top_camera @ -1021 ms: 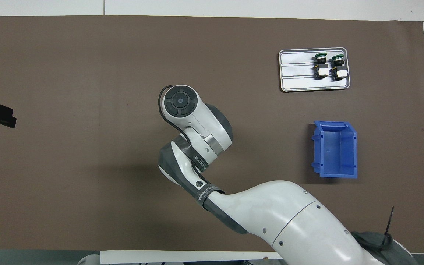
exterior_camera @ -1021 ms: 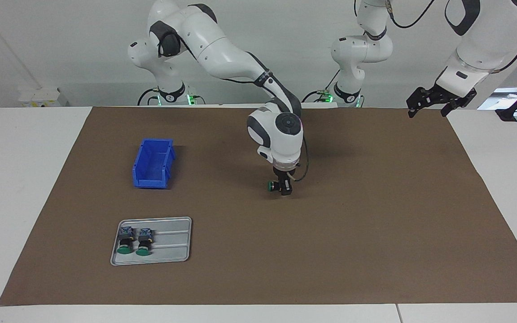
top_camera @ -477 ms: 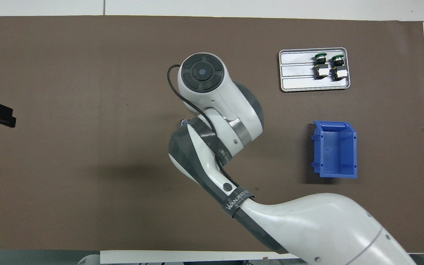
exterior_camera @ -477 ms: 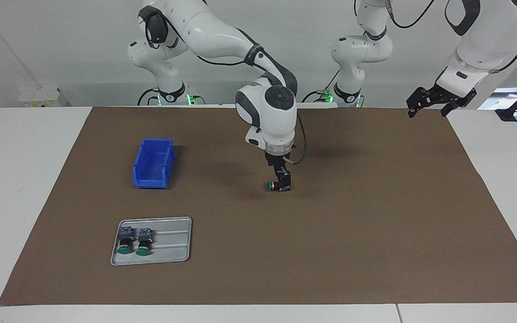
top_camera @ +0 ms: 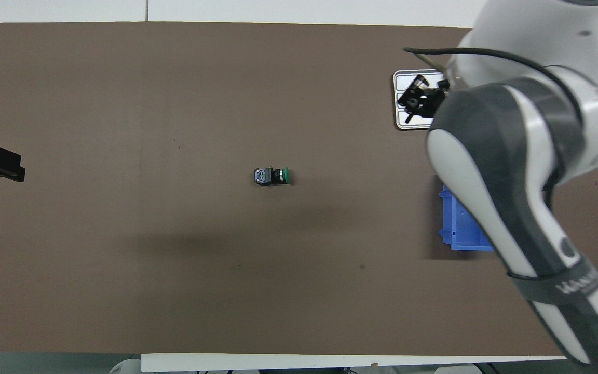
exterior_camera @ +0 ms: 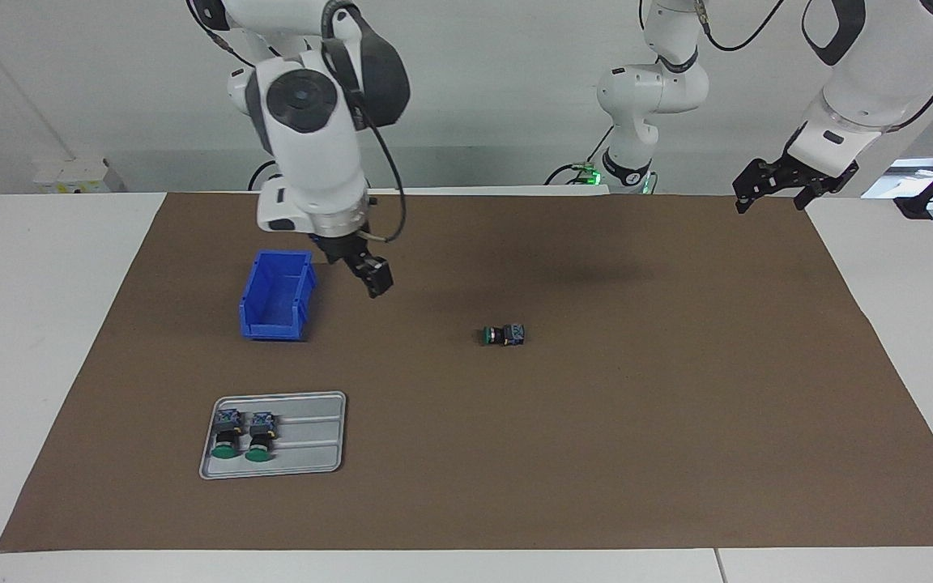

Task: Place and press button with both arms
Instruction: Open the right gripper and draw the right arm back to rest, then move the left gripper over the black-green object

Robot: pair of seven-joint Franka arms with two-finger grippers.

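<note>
The small green-capped push-button with blue-grey block [exterior_camera: 504, 335] lies on its side mid-tabletop, long axis along the table, cap toward my right pincer [exterior_camera: 375, 279], spread empty beside the blue plastic bin [exterior_camera: 275, 295]; my left pincer [exterior_camera: 774, 188], spread, waits well apart.

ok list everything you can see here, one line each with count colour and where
button: one, green cap, lying on its side on the mat's middle
twin buttons: two, green caps, lying in the tray
tray: one, grey, toward the right arm's end, farther from the robots than the bin
bin: one, blue, toward the right arm's end
mat: one, brown, covering the table
table: one, white
right gripper: black, open, raised beside the bin
left gripper: black, open, waiting over the mat's edge at its own end
</note>
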